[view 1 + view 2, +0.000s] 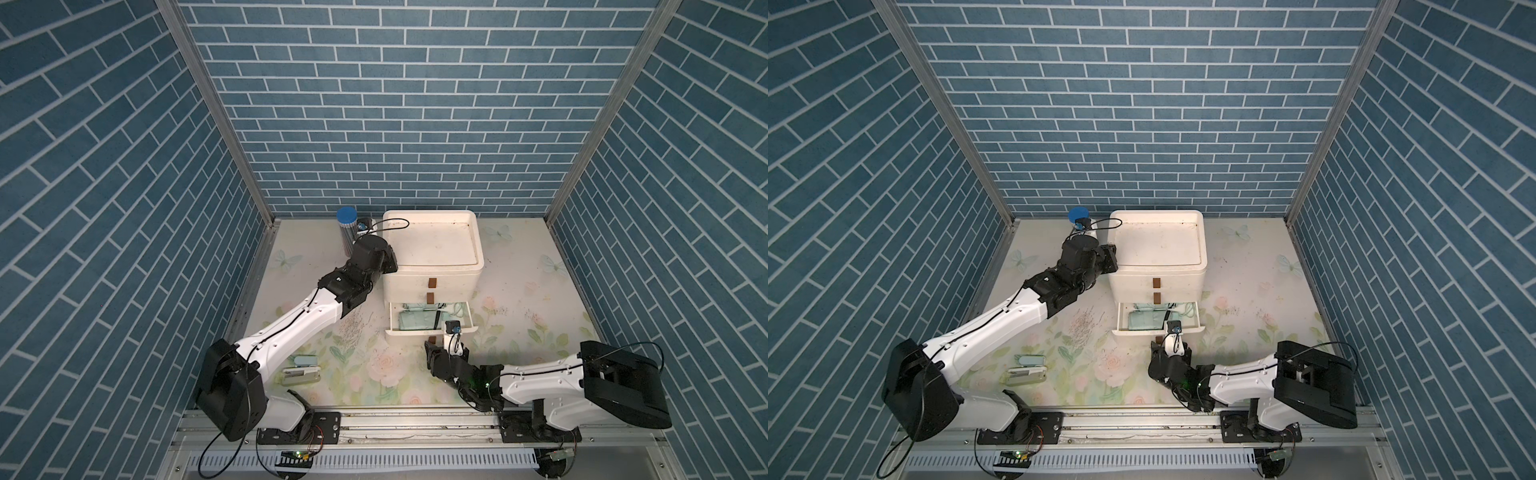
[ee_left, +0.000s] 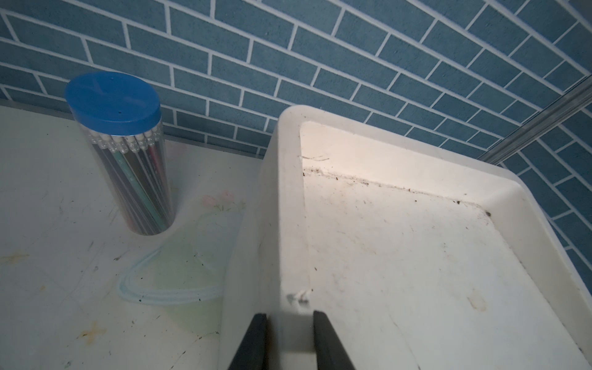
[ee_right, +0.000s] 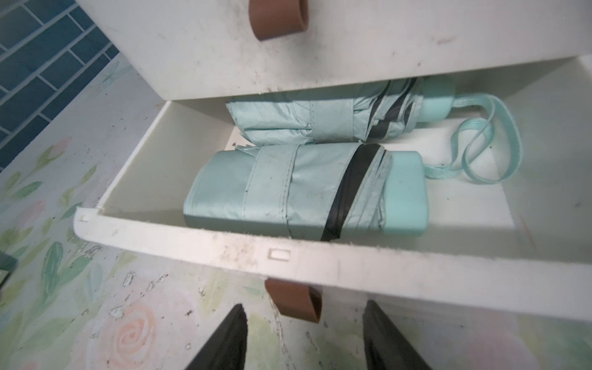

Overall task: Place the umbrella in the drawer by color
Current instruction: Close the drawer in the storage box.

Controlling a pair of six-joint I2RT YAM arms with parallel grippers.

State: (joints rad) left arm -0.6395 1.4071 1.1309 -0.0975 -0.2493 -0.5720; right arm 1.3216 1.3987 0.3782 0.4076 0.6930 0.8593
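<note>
Blue-lidded pencil tub [image 2: 134,185] beside cabinet [image 2: 288,224], pale case [image 1: 301,372], maybe glasses

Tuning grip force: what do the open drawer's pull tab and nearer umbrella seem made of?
Pull tab: likely leather or faux leather, matte brown, looped. Nearer umbrella: thin matte fabric, creased with stitched seams; its handle looks smooth plastic.

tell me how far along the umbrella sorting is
Done: two mint umbrellas lie in the open bottom drawer. In hand: left gripper clamps the cabinet rim; right gripper is open at the drawer's brown handle. Left: shutting that drawer, probably; two small items lie on the table, unclear what.
</note>
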